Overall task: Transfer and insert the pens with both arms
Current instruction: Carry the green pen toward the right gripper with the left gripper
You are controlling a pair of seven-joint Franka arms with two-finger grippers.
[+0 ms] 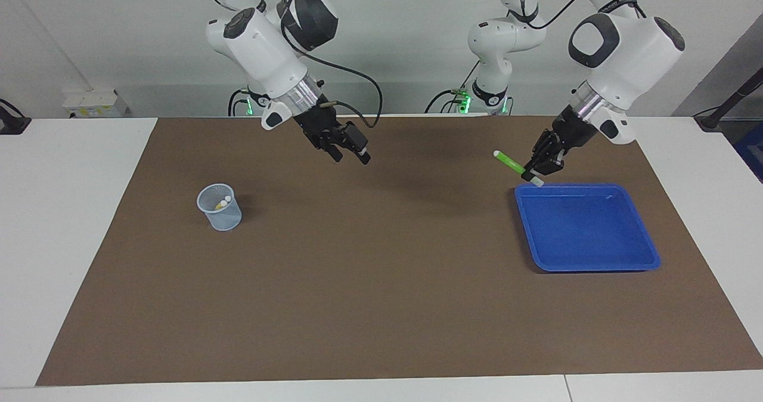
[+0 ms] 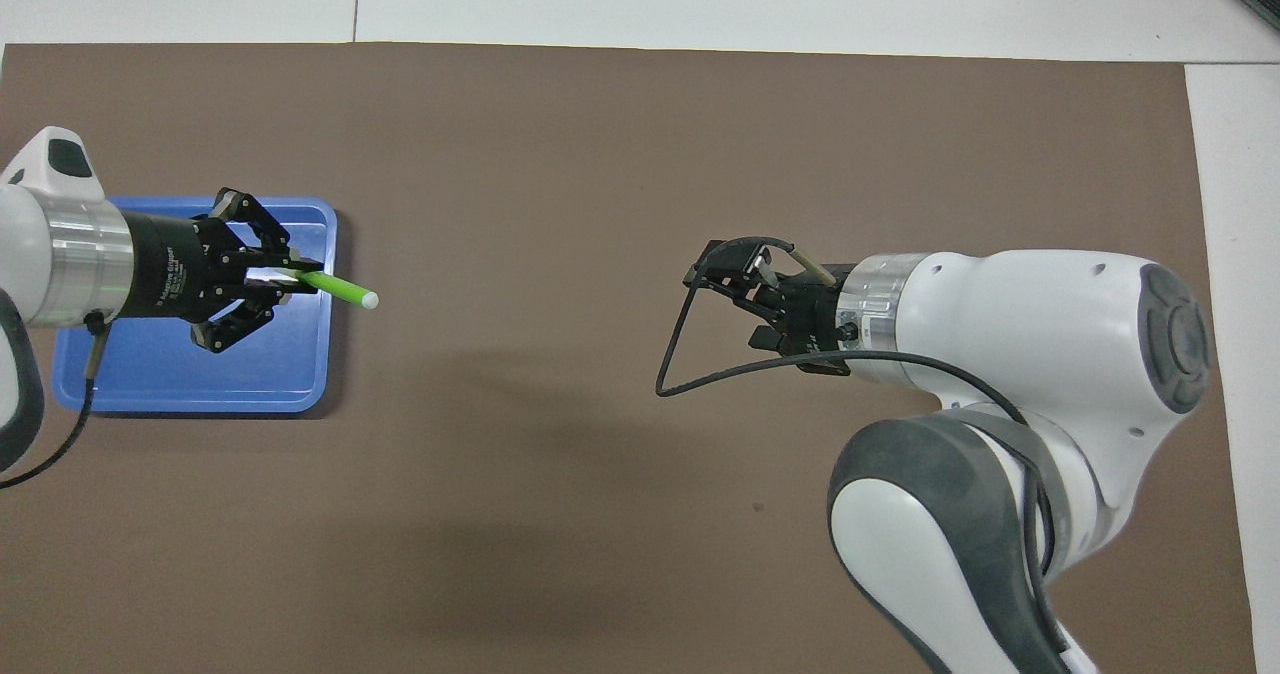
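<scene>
Look at the right of the facing view: your left claw [image 1: 534, 169] is up in the air, pinching the green pen [image 1: 511, 164] near its pale-capped end. The pen is tilted, its green end pointing toward the middle of the frame. It hangs over the brown mat [image 1: 381, 283], just above the upper-left corner of the blue tray [image 1: 647, 257]. In the overhead view the same claw [image 2: 300, 279] sits at the left edge of the frame, over the tray [image 2: 190, 394], with the pen [image 2: 340, 288] sticking out past the tray's rim toward the centre of the picture. Its outer links splay to the sides while the tips press on the pen.

Your right claw [image 1: 349, 151] hangs in the upper middle-left of the facing view, over bare mat, fingers spread and holding nothing. In the overhead view it [image 2: 745, 299] sits just right of centre, with a black cable [image 2: 680, 354] looping beside it.

The mesh cup [image 1: 220, 207] stands on the mat at the left of the facing view, toward the right arm's end of the desk [image 1: 71, 223]. Inside it you can see two pale caps [image 1: 225, 200] and a bit of yellow; you cannot tell more of those pens from here. The cup does not show in the overhead view.
</scene>
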